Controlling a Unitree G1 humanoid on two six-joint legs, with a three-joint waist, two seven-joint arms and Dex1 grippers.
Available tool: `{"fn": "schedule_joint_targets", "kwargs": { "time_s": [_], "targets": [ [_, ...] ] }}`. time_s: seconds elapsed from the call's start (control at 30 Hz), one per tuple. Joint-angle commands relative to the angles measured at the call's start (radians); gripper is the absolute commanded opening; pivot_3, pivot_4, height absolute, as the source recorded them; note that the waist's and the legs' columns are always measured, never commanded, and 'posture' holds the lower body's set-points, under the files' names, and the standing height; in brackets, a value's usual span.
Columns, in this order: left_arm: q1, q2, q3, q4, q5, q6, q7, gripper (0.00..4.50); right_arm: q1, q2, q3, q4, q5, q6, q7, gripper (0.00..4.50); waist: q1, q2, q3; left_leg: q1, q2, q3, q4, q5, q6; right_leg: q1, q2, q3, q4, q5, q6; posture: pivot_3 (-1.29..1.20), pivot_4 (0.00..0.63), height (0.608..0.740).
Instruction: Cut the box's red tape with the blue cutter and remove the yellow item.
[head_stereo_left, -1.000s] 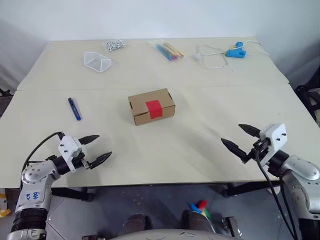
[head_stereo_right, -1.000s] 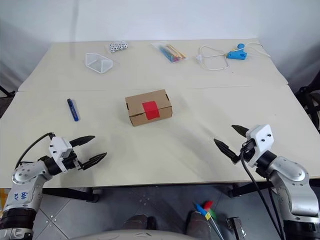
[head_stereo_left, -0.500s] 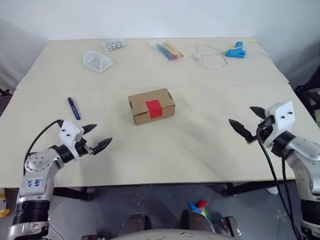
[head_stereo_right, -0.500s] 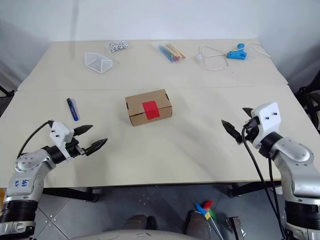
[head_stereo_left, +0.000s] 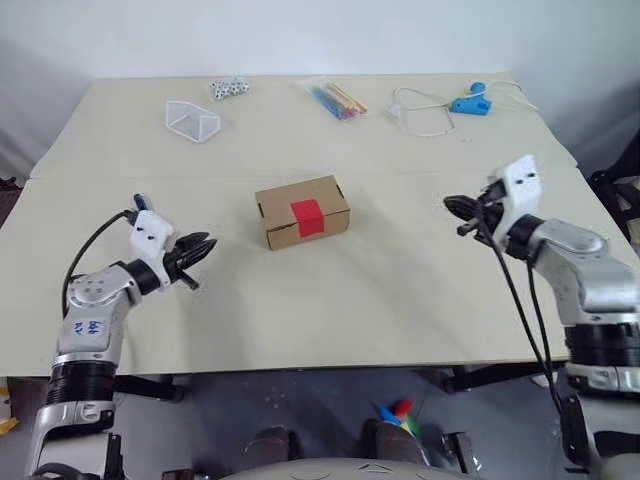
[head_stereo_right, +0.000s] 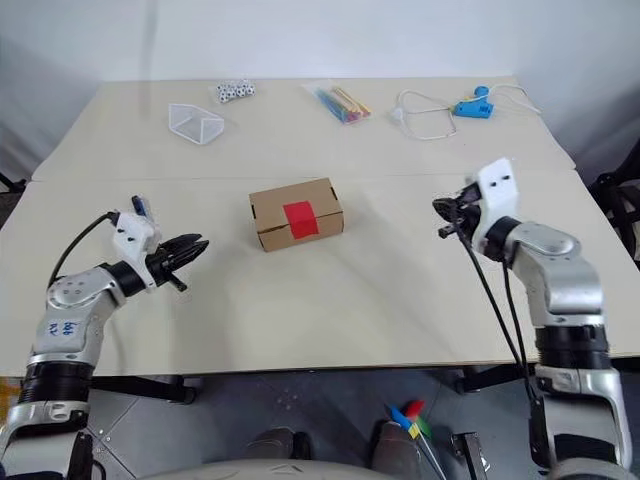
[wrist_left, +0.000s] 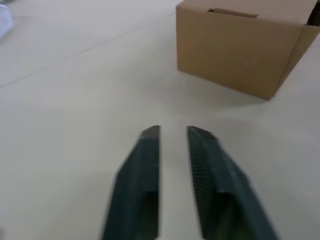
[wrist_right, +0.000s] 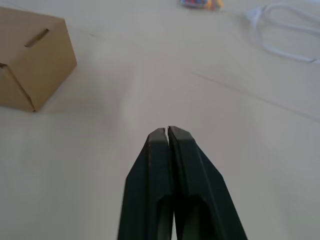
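Brown cardboard: one box (head_stereo_left: 303, 211), flaps down, sits mid-surface, long side slightly skewed. One red tape (head_stereo_left: 307, 216) patch on its top and near face, intact. No print readable on the carton; a slot cut shows on each end in the wrist views.

One blue cutter (head_stereo_right: 140, 207) at 9 o'clock from the box, well apart, mostly hidden behind the left wrist; only its far tip shows.

Left gripper (head_stereo_left: 203, 247) sits at 8 o'clock from the box, near the cutter, pointing toward the box, low over the surface. Its fingers (wrist_left: 142, 170) are drawn in with only a narrow slit between the pads, nothing in it. Right gripper (head_stereo_left: 455, 207) sits at 3 o'clock from the box, well apart, pointing back toward it. Its fingers (wrist_right: 152, 175) are pressed together tip to tip, nothing grasped.

Far row, 10 to 2 o'clock from the box, all well apart from it:
- one clear plastic container (head_stereo_left: 194, 121), lying on its side
- one cluster of small white dice-like pieces (head_stereo_left: 229, 89), count not readable
- one clear bag of coloured sticks (head_stereo_left: 336, 100)
- one light-blue tool (head_stereo_left: 469, 103) with one looped white cord (head_stereo_left: 421, 112)

Surface (head_stereo_left: 380, 300) is cream, two panels with one seam running across behind the box.

Blue handwritten marks on the left forearm, not legible.
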Motion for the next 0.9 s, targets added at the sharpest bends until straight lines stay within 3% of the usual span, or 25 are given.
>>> {"fn": "schedule_joint_targets", "kwargs": {
  "time_s": [0.03, 0.3, 0.43, 0.6, 0.9],
  "targets": [
    [-0.045, -0.009, -0.007, 0.038, 0.014, -0.024, 0.004, 0.03, -0.085, 0.019, 0.026, 0.124, -0.046, -0.041, 0.012, 0.0, 0.0, 0.0, 0.0, 0.0, 0.0, 0.0, 0.0, 0.0, 0.0, 0.0, 0.0, 0.0, 0.0, 0.0, 0.0, 0.0, 0.15, 0.74],
    [-0.18, -0.096, -0.061, 0.219, 0.034, -0.072, -0.039, 0.03, -0.427, 0.276, 0.079, 0.717, -0.169, -0.293, -0.023, 0.0, -0.029, -0.001, 0.001, -0.001, 0.0, 0.0, 0.0, 0.001, -0.002, -0.001, 0.001, -0.001, 0.002, 0.0, 0.0, 0.0, 0.15, 0.74],
    [-0.203, -0.124, -0.08, 0.257, 0.038, -0.105, -0.059, 0.03, -0.536, 0.353, 0.068, 0.906, -0.2, -0.364, -0.061, 0.0, -0.044, -0.001, 0.001, -0.001, 0.0, -0.002, -0.003, 0.001, -0.002, -0.002, 0.002, -0.001, 0.003, 0.0, 0.0, 0.0, 0.15, 0.74],
    [-0.205, -0.145, -0.101, 0.238, 0.031, -0.097, -0.098, 0.03, -0.586, 0.405, 0.075, 0.979, -0.233, -0.405, -0.027, 0.0, -0.051, -0.001, 0.001, -0.003, -0.001, -0.004, -0.004, 0.001, -0.002, -0.002, 0.002, -0.001, 0.005, 0.0, 0.0, 0.0, 0.15, 0.74],
    [-0.13, -0.14, -0.153, 0.007, 0.011, 0.073, -0.168, 0.03, -0.588, 0.424, 0.109, 0.932, -0.28, -0.393, 0.133, 0.0, -0.053, -0.001, 0.001, -0.003, -0.001, -0.004, -0.003, 0.001, -0.002, -0.001, 0.002, 0.0, 0.005, 0.0, 0.0, 0.0, 0.15, 0.74]
  ]
}}
